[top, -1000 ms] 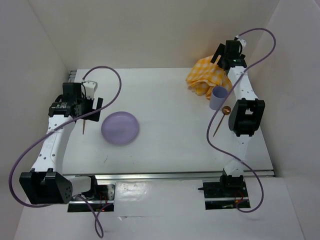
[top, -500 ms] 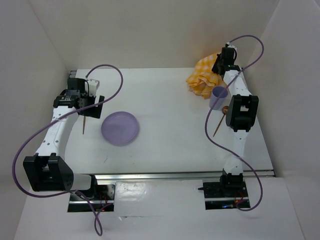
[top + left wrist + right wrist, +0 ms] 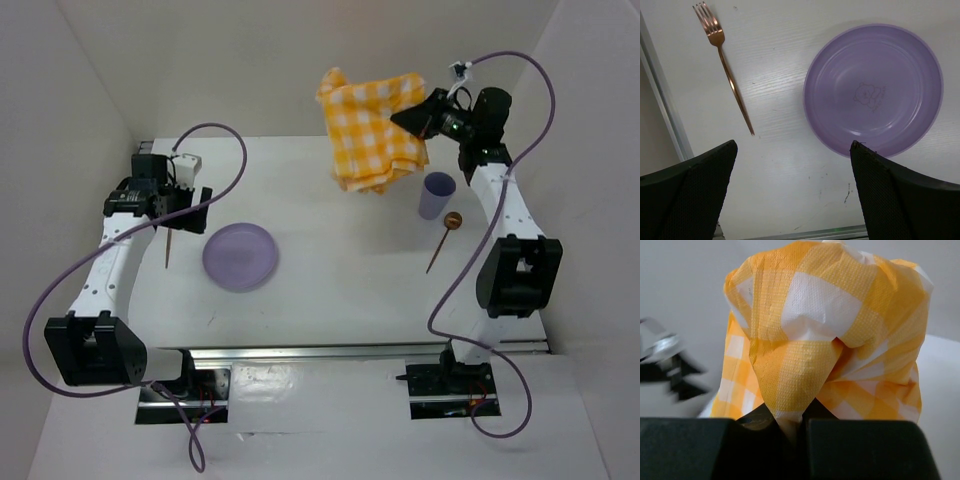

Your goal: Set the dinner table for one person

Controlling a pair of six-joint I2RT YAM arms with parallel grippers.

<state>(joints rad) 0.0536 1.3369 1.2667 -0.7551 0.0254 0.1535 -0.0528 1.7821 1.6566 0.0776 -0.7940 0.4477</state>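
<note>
While clamping the right gripper (image 3: 790, 427) on a fold of soft, crumpled checked cloth (image 3: 810, 340), holds it aloft above the dinner table's (image 3: 330, 300) far edge. Judged: napkin step. Next calls for spreading it flat beside the glossy round plate (image 3: 241, 256). Left gripper (image 3: 792, 185) gaping, empty, over plate and slim copper fork (image 3: 730, 80).

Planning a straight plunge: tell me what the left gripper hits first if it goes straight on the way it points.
The left gripper would likely meet the bare dinner table first, between the fork and the purple plate; how far off is unclear.
</note>
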